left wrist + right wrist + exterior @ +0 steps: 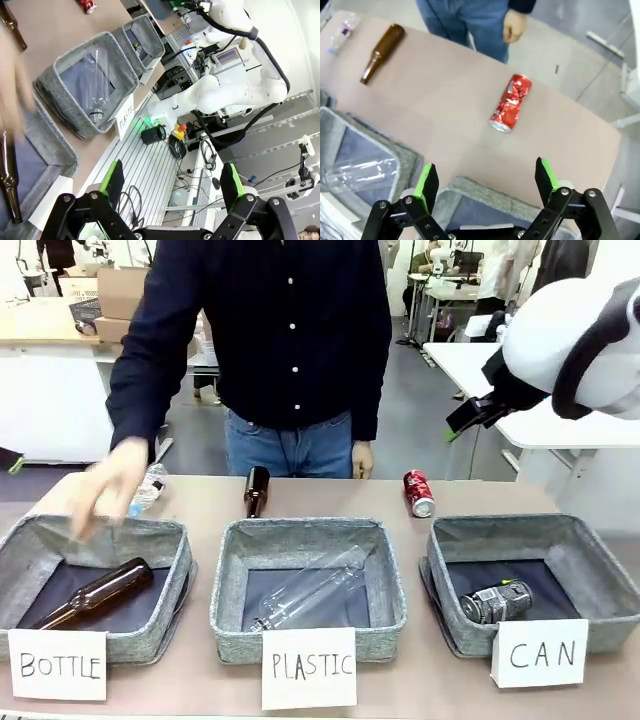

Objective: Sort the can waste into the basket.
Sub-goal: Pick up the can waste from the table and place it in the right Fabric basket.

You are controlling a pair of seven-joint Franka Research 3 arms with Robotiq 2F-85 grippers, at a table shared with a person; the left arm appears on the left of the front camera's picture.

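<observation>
- Front view: three grey baskets stand in a row on the table (330,498), each behind a white handwritten card.
- The BOTTLE basket (150,630), on the left, holds a brown bottle (95,592) lying slantwise on the dark lining. A person's blurred hand (105,490) is over its far rim.
- The PLASTIC basket (240,635), in the middle, holds a clear bottle (310,590) lying on its side.
- The CAN basket (520,530), on the right, holds the black can (497,602), which lies on its side near the front wall.
- The red can (418,493) lies on the bare table beyond the CAN basket's far left corner, outside it.
- A second brown bottle (256,490) lies beyond the PLASTIC basket. A small clear bottle (148,490) lies near the person's hand.
- The right arm (570,340) hangs high at the upper right.
- Left wrist view: the left end effector (171,172) is spread wide and holds nothing, off the robot-side edge of the table.
- This view looks along the row of baskets. The brown bottle is in the nearest, the clear bottle in the next, and the CAN basket is farthest, its contents too small to tell.
- Right wrist view: the right end effector (485,170) is spread wide and empty, above the CAN basket's far rim.
- The dented red can lies on the table beyond that rim, apart from both fingers.
</observation>
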